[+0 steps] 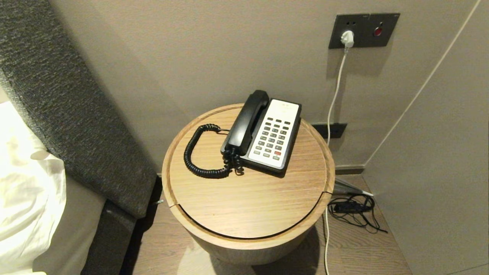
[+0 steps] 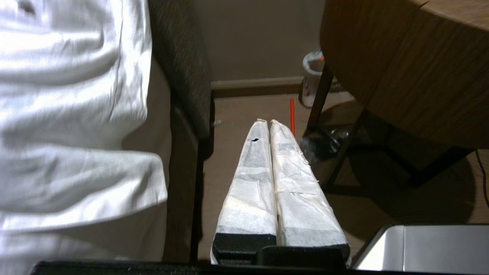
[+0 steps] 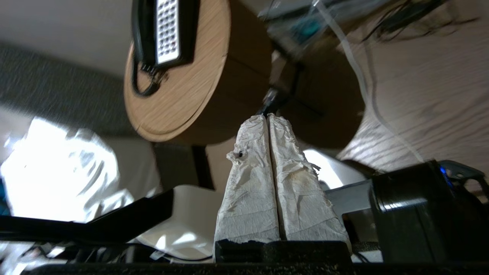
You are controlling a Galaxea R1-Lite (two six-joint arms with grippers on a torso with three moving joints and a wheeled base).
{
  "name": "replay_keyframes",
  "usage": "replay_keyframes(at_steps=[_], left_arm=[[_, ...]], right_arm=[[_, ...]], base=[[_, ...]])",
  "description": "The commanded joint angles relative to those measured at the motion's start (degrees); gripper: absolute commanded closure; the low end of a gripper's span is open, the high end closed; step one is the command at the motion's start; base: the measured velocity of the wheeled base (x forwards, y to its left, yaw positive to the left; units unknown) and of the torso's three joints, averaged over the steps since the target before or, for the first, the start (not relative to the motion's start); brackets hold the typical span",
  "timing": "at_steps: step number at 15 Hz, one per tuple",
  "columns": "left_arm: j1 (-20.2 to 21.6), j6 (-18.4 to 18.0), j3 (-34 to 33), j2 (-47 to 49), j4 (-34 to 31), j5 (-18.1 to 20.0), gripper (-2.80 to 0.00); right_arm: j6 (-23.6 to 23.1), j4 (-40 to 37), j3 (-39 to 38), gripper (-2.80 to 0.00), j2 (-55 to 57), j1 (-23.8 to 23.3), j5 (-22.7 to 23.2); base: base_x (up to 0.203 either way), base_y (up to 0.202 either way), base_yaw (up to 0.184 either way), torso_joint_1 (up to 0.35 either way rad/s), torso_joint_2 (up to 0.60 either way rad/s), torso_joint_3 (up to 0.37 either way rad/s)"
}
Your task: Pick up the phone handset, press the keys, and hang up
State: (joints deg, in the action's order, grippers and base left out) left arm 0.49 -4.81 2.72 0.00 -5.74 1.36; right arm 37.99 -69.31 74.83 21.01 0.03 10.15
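A black phone handset [image 1: 246, 120] lies in its cradle on the left side of a black phone base with a white keypad panel [image 1: 274, 133]. Its coiled black cord [image 1: 198, 158] loops over the round wooden table [image 1: 248, 198]. The phone also shows in the right wrist view [image 3: 164, 32]. Neither arm shows in the head view. My left gripper [image 2: 266, 123] is shut and empty, low beside the table and the bed. My right gripper [image 3: 266, 116] is shut and empty, low in front of the table.
A grey padded headboard [image 1: 68, 110] and white bedding [image 1: 26, 191] stand to the left. A wall socket plate [image 1: 363, 30] holds a white plug with a cable hanging down. Black cables [image 1: 355, 210] lie on the wooden floor at the right.
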Motion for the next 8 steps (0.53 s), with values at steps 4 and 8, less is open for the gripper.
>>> replay_keyframes(at_steps=[4, 8], left_arm=[[0.1, 0.8, -1.2, 0.1, 1.8, 0.3, 0.0], [0.0, 0.9, -1.2, 0.1, 1.8, 0.2, 0.0]], right_arm=[[-9.0, -1.4, -4.0, 0.0, -8.7, -1.9, 2.7], [-14.3, 0.4, -14.2, 0.0, -12.7, -0.6, 2.9]], base=[[0.0, 0.0, 0.0, 0.0, 0.0, 0.0], [0.0, 0.0, 0.0, 0.0, 0.0, 0.0]])
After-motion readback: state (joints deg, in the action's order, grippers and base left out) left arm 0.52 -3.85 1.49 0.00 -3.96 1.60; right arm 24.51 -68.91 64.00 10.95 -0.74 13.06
